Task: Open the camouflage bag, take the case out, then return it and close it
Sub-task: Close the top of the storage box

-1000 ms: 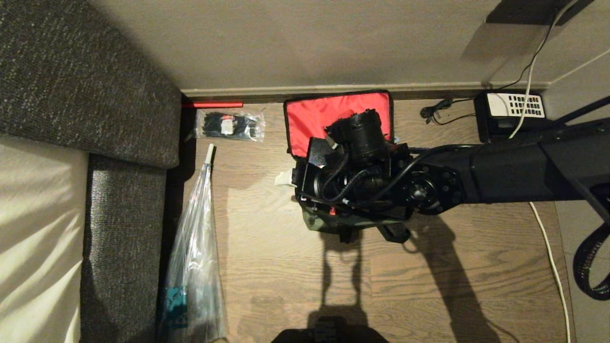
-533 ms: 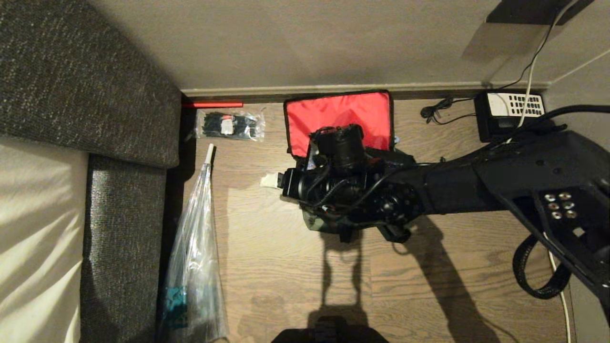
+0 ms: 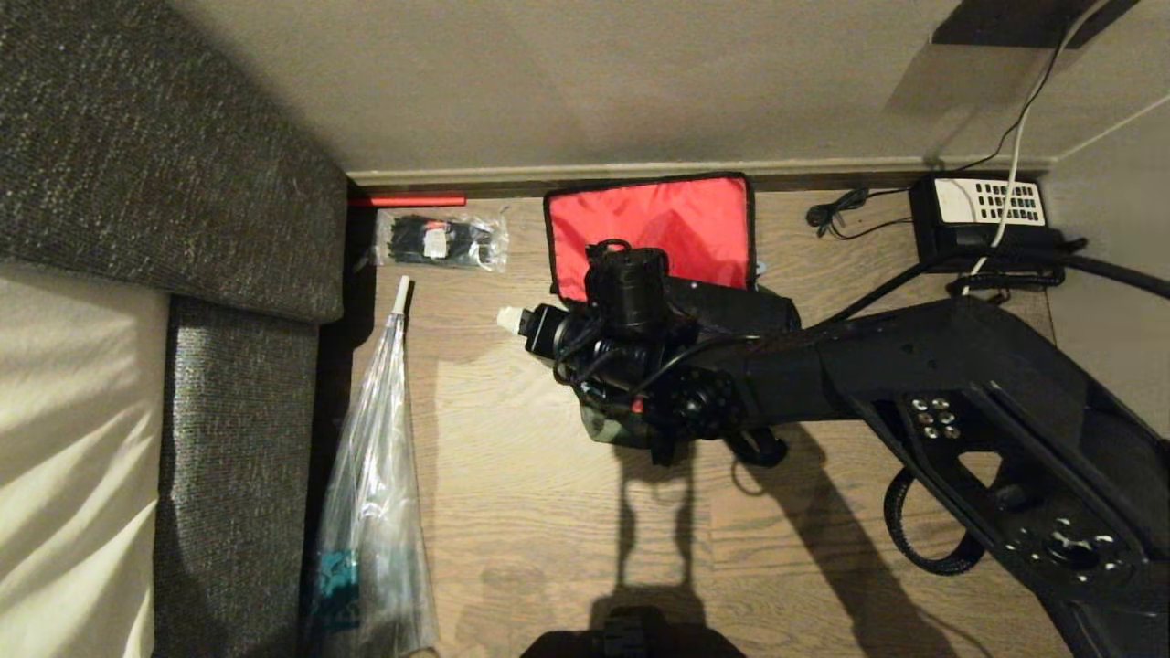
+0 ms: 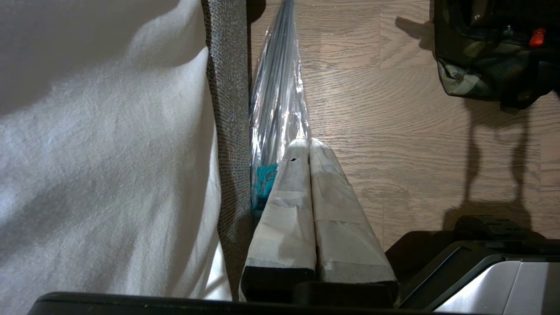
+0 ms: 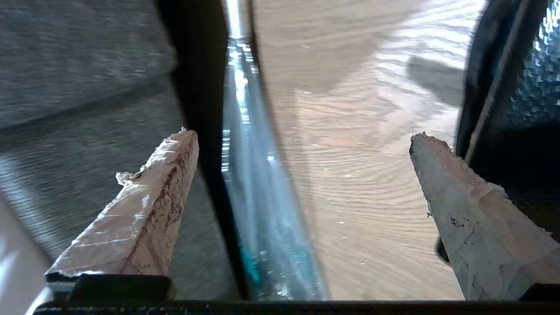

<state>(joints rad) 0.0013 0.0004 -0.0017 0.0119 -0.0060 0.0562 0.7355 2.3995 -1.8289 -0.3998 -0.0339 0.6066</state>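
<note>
From the head, my right hand (image 3: 512, 322) hangs just left of the camouflage bag (image 3: 611, 426), whose red-lined lid lies open beyond it. My left hand (image 4: 309, 146) is pressed together, empty. My right hand gapes wide, holding nothing, the case (image 5: 531, 83) beside one finger.

Warm, dim indoor light fills the head view. The wooden floor (image 3: 512, 475) is brightest in the lower middle, while the upper left sinks into shade over the grey sofa (image 3: 137, 137). Hard dark shadows of the right arm (image 3: 914, 375) fall toward the bottom edge — the light comes from the far side. The red lining (image 3: 667, 219) of the camouflage bag (image 3: 603, 425) glows saturated. Glare streaks the clear plastic sleeve (image 3: 375, 512). The right wrist view is smeared with motion blur — the floor grain and sleeve (image 5: 258, 197) are soft. The left wrist view is sharp, with the white sheet (image 4: 96, 144) softly lit at left.
</note>
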